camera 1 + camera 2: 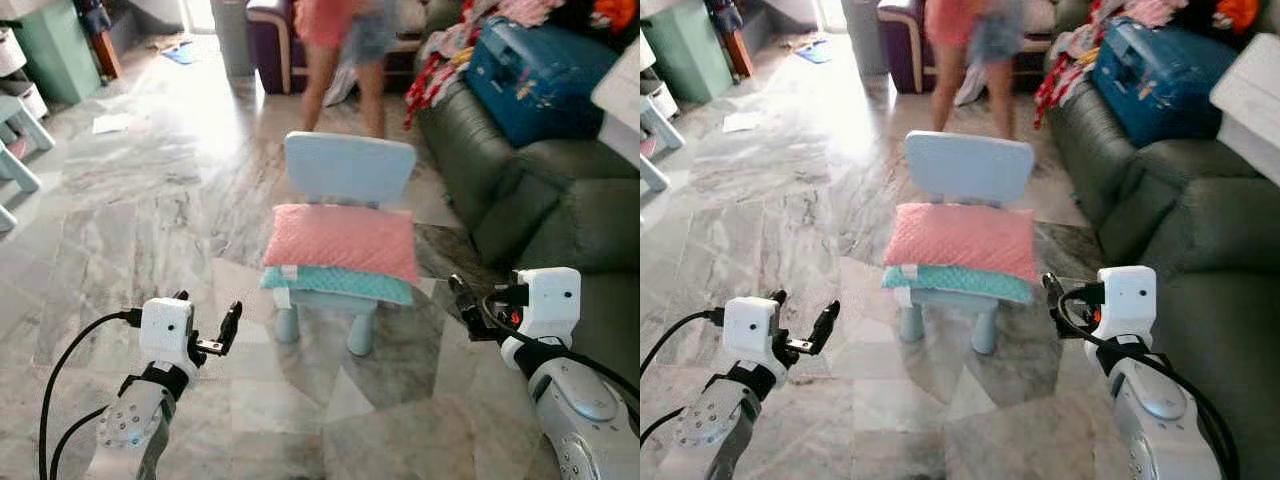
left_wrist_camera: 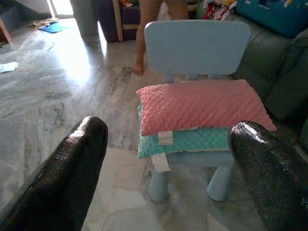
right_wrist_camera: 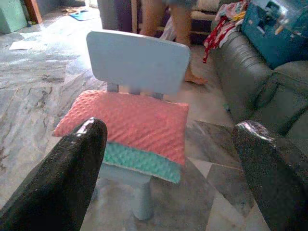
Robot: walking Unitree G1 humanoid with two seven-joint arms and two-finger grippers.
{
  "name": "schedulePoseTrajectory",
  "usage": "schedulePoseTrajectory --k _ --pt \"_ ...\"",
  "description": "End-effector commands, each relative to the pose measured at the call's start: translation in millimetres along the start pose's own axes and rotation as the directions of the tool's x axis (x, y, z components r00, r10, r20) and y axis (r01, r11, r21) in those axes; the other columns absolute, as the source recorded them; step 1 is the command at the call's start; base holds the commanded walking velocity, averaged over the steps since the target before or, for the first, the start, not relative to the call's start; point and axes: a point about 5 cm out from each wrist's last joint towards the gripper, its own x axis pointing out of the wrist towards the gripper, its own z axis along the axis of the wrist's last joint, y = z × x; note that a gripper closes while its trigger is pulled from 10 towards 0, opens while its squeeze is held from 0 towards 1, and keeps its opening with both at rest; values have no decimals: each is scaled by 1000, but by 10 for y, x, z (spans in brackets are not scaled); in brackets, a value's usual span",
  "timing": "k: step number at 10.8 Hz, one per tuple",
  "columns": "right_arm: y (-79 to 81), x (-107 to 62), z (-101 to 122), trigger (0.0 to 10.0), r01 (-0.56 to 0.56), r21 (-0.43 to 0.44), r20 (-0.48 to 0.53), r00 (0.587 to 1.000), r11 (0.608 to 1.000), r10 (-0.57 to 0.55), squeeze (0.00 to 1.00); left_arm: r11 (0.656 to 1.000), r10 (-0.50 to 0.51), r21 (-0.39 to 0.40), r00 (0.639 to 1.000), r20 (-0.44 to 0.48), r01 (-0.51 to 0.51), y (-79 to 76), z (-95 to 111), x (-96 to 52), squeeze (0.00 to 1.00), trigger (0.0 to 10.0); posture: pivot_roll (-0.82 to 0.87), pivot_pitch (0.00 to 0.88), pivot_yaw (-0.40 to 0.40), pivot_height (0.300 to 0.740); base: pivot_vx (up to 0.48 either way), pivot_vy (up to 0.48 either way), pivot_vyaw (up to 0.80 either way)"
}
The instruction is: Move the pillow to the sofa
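Note:
A pink dotted pillow [image 1: 342, 240] lies on top of a teal pillow [image 1: 335, 283], both stacked on the seat of a small light-blue child's chair [image 1: 350, 167] straight ahead. The dark green sofa [image 1: 520, 200] stands just right of the chair. My left gripper [image 1: 207, 308] is held high, left of the chair and short of it, open with nothing in it. My right gripper [image 1: 470, 305] hovers high at the chair's right, by the sofa front, also open. Each wrist view frames the pillows between black fingers [image 2: 72, 168] [image 3: 72, 168] spread wide apart.
A person [image 1: 340, 50] stands right behind the chair. A blue suitcase [image 1: 535, 75] and a heap of clothes [image 1: 450, 50] lie on the sofa. A purple armchair [image 1: 270, 45] is at the back. Small furniture [image 1: 15, 140] and a green cabinet [image 1: 55, 50] line the left.

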Motion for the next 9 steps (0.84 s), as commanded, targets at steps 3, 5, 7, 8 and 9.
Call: schedulePoseTrajectory --k 3,5,7,8,9 --pt "62 -1 57 10000 -21 -1 19 1000 1000 21 0 1000 -14 -5 1000 10 14 -21 52 9 0 10000 -223 106 -20 740 459 0 0" --pt "64 14 68 10000 -28 -4 23 999 1000 28 0 1000 -12 -7 1000 5 12 -21 38 -3 0 10000 -223 108 -25 740 446 0 0" --pt "51 -5 57 10000 -31 -9 18 999 999 31 0 1000 -9 -14 1000 0 9 -44 20 -21 0 10000 -227 101 -30 740 422 0 0" --pt "54 -24 20 10000 -37 -8 7 999 999 37 0 1000 -6 -13 1000 -5 6 -68 -9 -37 0 10000 -221 81 -32 740 337 0 0" --pt "70 10 0 10000 -46 -2 2 999 999 46 0 1000 14 -5 1000 -5 -14 -67 -5 -14 0 10000 -209 70 -32 740 0 0 0"
